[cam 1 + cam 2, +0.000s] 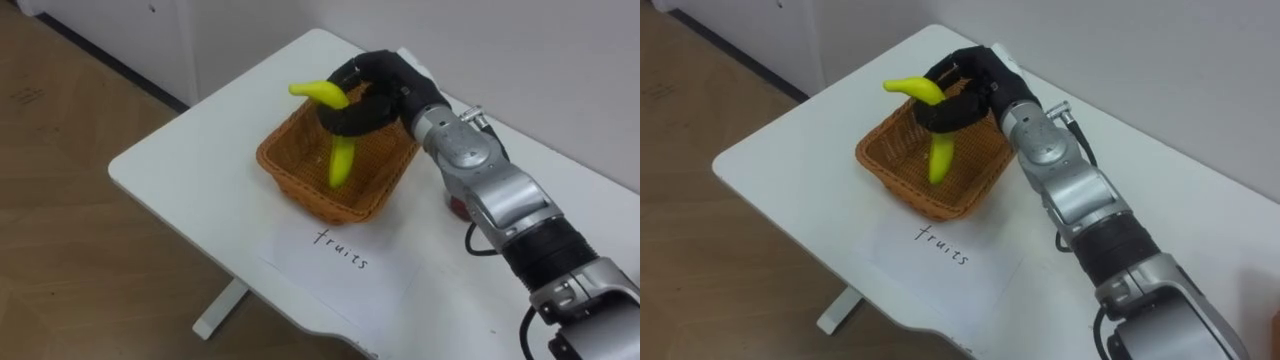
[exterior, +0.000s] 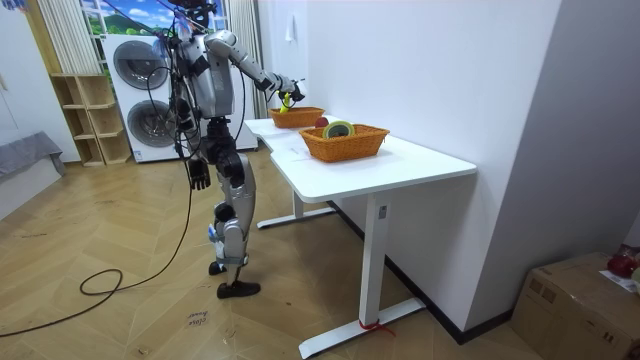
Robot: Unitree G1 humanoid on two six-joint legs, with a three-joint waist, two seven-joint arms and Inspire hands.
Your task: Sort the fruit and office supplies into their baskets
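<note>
The banana [image 1: 341,162] is in my right hand [image 1: 372,92], held over the fruit basket [image 1: 298,190]. My fingers are curled round its middle. One yellow end sticks out to the left above the rim, and the other end hangs down into the basket; I cannot tell whether it touches the bottom. My right arm reaches in from the near right, across the white table [image 1: 190,170].

The woven basket sits toward the far left corner of the table. A sheet of paper [image 1: 345,285] with a handwritten word lies flat just near of it. Something red [image 1: 456,208] shows just right of the basket, mostly hidden behind my forearm.

In the room view I stand upright at the far end of the table, right arm stretched out over it. My left hand [image 2: 200,175] hangs low at my side, too small there for me to tell how it is held. A second basket [image 2: 345,146] stands on the table nearer that camera, well apart from my hand.
</note>
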